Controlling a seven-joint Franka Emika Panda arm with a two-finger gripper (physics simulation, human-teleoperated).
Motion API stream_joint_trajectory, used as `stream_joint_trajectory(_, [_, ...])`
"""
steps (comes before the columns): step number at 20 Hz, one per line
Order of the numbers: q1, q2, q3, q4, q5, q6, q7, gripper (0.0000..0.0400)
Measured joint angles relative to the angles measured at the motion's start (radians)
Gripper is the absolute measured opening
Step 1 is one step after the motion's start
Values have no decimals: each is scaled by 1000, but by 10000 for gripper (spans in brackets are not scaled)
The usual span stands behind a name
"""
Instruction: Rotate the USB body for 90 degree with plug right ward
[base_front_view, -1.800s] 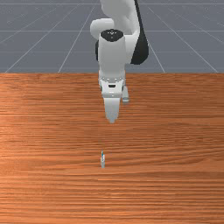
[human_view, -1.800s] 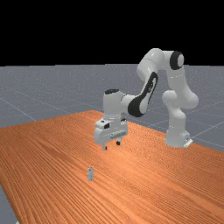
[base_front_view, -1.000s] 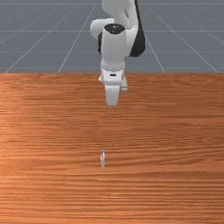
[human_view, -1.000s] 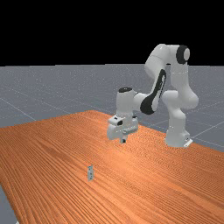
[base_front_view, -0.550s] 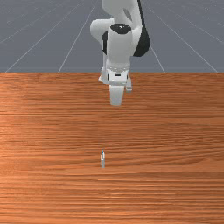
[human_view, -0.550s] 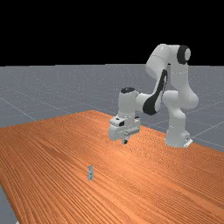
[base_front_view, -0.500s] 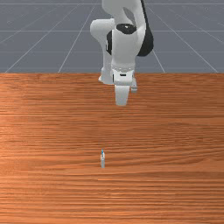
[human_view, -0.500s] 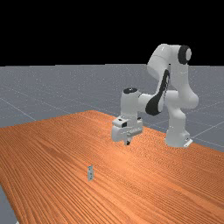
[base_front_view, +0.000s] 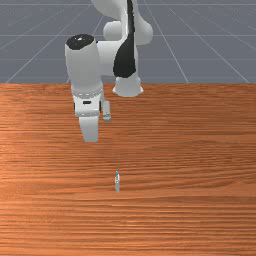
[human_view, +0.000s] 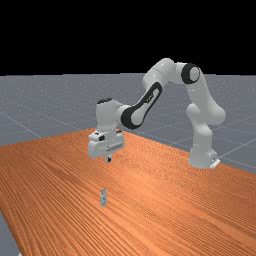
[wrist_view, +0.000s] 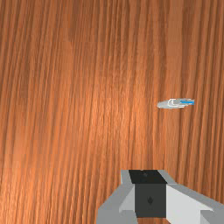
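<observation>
On the desk (base_front_view: 200, 215), nearer and to the front view's right of the clenched, empty fingers (human_view: 109, 159) – the USB body (base_front_view: 117, 183), blue end (wrist_view: 188, 102) pointing far. Probably aligning before the quarter turn – next, needs opening, centring, lowering.

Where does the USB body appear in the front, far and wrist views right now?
Front view: USB body, below the middle, slightly toward the front view's left.
Far view: USB body, low, left of middle, below the gripper.
Wrist view: USB body, on the table, clear of the gripper.
Shared landmark: the gripper.
</observation>
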Motion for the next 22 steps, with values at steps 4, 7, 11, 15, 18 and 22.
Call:
stream_joint_trajectory(4, [-178,104,-71,169,-6,-50,-139,0])
stream_joint_trajectory(7, [-160,137,-81,216,-30,-108,-113,0])
stream_joint_trajectory(11, [-152,259,-90,304,-43,-136,-100,0])
stream_joint_trajectory(15, [-155,291,-81,299,-30,-69,-100,0])
stream_joint_trajectory(18, [-149,409,-79,521,-31,-187,-84,0])
stream_joint_trajectory(22, [-146,526,-73,728,-13,-240,-35,0])
